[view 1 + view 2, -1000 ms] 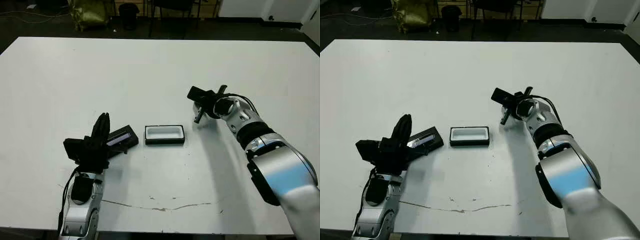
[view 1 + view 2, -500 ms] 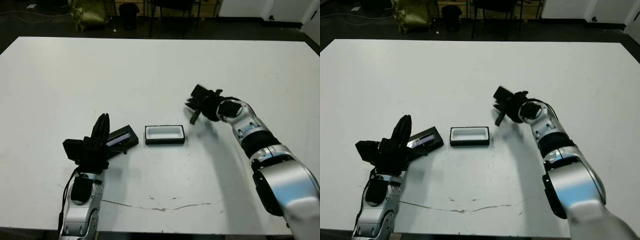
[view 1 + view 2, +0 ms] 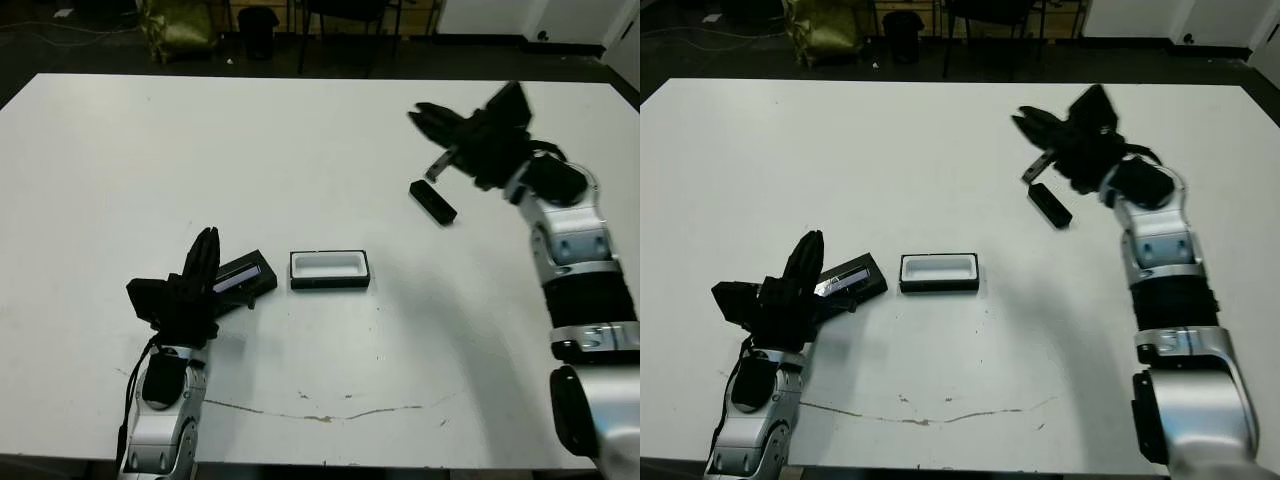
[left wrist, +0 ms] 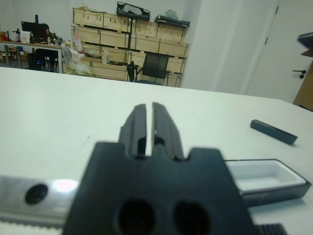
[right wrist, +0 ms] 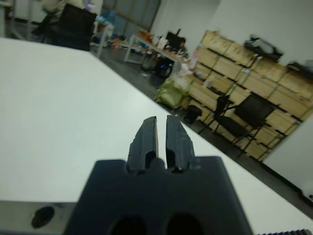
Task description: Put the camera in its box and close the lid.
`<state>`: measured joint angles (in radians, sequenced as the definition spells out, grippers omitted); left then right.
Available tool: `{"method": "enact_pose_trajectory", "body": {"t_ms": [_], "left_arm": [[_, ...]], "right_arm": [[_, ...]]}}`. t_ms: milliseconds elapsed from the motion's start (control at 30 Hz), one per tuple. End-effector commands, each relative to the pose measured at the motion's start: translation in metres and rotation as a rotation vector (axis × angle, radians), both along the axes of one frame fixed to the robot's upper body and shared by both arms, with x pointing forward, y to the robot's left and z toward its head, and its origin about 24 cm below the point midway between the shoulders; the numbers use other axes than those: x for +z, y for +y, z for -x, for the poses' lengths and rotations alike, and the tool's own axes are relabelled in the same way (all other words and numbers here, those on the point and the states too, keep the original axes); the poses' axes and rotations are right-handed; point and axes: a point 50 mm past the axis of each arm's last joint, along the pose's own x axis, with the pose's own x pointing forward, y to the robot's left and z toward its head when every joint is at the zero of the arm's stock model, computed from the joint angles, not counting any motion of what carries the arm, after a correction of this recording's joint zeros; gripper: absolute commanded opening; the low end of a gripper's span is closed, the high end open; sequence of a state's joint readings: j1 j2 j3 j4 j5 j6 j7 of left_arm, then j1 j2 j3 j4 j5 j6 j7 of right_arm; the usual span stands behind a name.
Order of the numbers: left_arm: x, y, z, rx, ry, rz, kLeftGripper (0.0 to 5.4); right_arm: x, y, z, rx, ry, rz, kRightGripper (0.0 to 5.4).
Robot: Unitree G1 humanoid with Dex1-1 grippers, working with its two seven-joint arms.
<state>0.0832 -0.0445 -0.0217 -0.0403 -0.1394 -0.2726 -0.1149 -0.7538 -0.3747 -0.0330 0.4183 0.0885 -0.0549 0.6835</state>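
The box (image 3: 329, 284), a black tray with a white lining, sits open near the table's middle. Left of it the lid (image 3: 247, 277) lies flat, its glossy strip up. My left gripper (image 3: 206, 238) stands shut and empty just left of the lid, against its left end. The camera (image 3: 432, 201), a matte-black bar, lies loose on the table to the box's far right; it also shows beyond the box (image 4: 288, 183) as the camera (image 4: 273, 131). My right gripper (image 3: 425, 115) is raised above and behind the camera, shut on nothing, its fingers (image 5: 146, 134) nearly touching.
The white table (image 3: 320, 130) has a thin crack line (image 3: 320, 415) near its front edge. Dark floor, a chair and a yellow-green bag (image 3: 180, 25) lie beyond the far edge. Shelves with crates (image 4: 122, 39) show in the wrist views.
My right arm has swung up and to the right, away from the box. The camera it hid now shows on the table. The left arm, lid and box have not moved.
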Motion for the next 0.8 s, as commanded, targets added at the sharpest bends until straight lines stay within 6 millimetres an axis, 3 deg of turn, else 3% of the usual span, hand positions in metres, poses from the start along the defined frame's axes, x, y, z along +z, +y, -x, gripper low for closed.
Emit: {"method": "enact_pose_trajectory", "body": {"t_ms": [33,133,267,500,733,800], "left_arm": [[-0.007,0.001,0.002,0.002,0.023,-0.01,0.01],[-0.007,0.002,0.002,0.007,0.025,-0.013,0.01],[-0.007,0.003,0.002,0.006,0.021,-0.013,0.01],[-0.007,0.002,0.002,-0.002,0.022,-0.012,0.01],[-0.007,0.002,0.002,0.001,0.03,-0.01,0.01],[-0.007,0.002,0.002,-0.004,0.028,-0.014,0.0]], "right_arm": [[0.001,-0.014,0.0,-0.049,-0.008,-0.011,0.0],[-0.002,-0.021,0.001,-0.11,-0.031,0.048,0.0],[-0.021,-0.026,0.006,-0.136,0.003,0.108,0.0],[-0.057,-0.033,0.02,-0.159,0.124,0.014,0.0],[-0.067,-0.038,0.035,-0.183,0.175,0.028,0.0],[-0.068,-0.04,0.038,-0.18,0.198,0.034,0.22]]}}
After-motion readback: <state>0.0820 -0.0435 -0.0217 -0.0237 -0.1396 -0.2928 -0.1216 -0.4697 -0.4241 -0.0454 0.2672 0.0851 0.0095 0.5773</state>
